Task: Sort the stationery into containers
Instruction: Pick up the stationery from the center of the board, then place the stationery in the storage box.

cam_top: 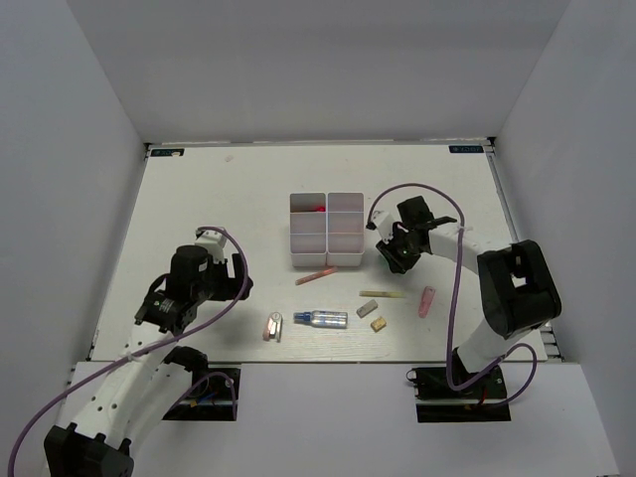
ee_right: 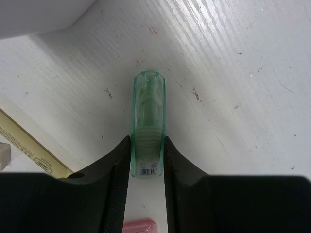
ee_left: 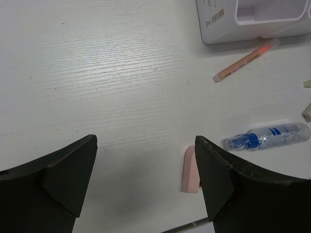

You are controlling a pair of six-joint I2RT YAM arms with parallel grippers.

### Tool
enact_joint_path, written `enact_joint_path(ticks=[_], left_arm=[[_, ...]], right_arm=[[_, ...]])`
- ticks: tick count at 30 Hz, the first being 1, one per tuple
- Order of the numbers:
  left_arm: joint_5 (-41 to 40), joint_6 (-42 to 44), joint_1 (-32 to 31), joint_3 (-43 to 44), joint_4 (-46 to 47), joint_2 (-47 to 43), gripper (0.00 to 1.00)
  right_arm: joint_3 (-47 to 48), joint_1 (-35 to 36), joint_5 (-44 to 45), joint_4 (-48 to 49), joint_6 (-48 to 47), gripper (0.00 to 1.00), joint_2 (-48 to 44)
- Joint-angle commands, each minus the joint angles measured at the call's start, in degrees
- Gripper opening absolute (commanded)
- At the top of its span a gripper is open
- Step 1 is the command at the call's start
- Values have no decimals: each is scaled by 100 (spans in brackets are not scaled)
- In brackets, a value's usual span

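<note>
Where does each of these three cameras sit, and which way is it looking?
Top external: fixed above and behind the arms, looking down on the table; both arms show.
Left wrist: on the left arm, looking down past the open left gripper at the silver-blue tube.
Right wrist: on the right arm, looking down; the right gripper clamps a green capsule.
Shared: top and left wrist both show that tube.

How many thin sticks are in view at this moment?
2. The pink stick lies just in front of the white boxes; the yellow stick lies to the right of it. More may be hidden inside the boxes.
</note>
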Motion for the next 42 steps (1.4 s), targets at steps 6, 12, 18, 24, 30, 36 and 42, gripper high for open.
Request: enact_joint_path(ticks=[6, 12, 18, 24, 30, 36, 42], left_arm=[[-83, 31, 14, -99, 91, -134, 92], [-30, 22, 14, -99, 90, -99, 92], [-39, 66, 23, -90, 99, -55, 92], [-126, 110, 23, -116, 73, -64, 92], [-91, 127, 58, -99, 90, 32, 92], [-91, 154, 67, -108, 99, 6, 92], [-65, 163, 67, -125, 82, 24, 92]], right_arm=[[61, -1, 460, -855, -445, 0, -673], [964, 25, 249, -1726, -701, 0, -1272], [2739, 297, -638, -2797, -1701, 0, -545], [4252, 632, -393, -2851, -2379, 0, 432], [5159, 913, 1, -3212, -3644, 0, 1232], [5028, 1097, 178, -2773, -4383, 0, 1303], [4844, 1247, 222, -2493, -4551, 0, 1374]])
